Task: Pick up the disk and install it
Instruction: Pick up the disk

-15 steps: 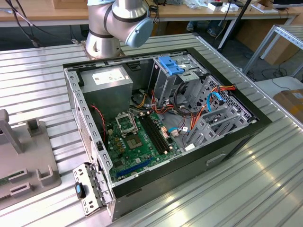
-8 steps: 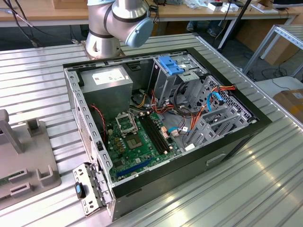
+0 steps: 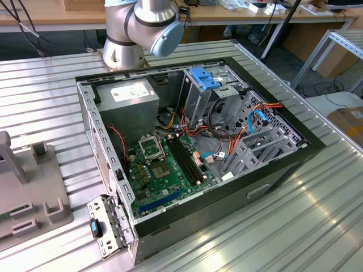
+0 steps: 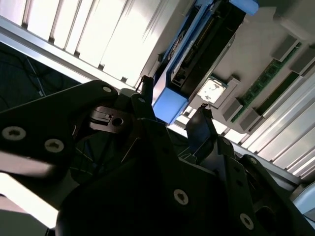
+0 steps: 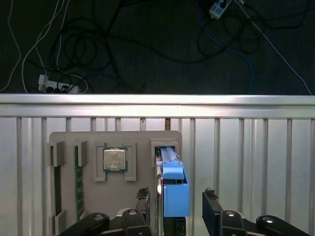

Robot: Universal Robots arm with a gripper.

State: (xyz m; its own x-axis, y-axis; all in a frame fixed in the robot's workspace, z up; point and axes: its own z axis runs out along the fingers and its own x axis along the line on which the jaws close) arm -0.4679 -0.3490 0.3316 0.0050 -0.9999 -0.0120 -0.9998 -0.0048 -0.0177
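One open computer case [image 3: 193,141] lies on the ribbed aluminium table [image 3: 45,90], in the middle of the exterior view. At nine o'clock from it sits a slotted grey fixture plate [image 3: 34,192]. At seven o'clock a loose metal bracket [image 3: 108,229] stands just beside the case corner. Inside the case are a green motherboard [image 3: 164,170] at six o'clock, a grey box with a white label [image 3: 127,96] at eleven o'clock, and a metal cage with a light-blue latch [image 3: 203,79] at twelve o'clock. Red, orange and blue cables [image 3: 249,122] run toward two o'clock. The arm's base [image 3: 139,28] stands beyond the case at eleven o'clock.

In the first wrist view the plate's slots hold, in order, a green memory stick [image 5: 78,182], a square processor chip [image 5: 115,160] and the disk [image 5: 174,184]. The disk is outside the case, set edgewise in its slot. It has a flat dark body edged by bright blue plastic rails, as the second wrist view [image 4: 197,49] also shows.

The gripper [image 5: 176,192] has its black fingers [image 5: 211,206] spread apart, one on each side of the disk. A gap shows at one finger; contact at the other cannot be told. Nothing is clamped.
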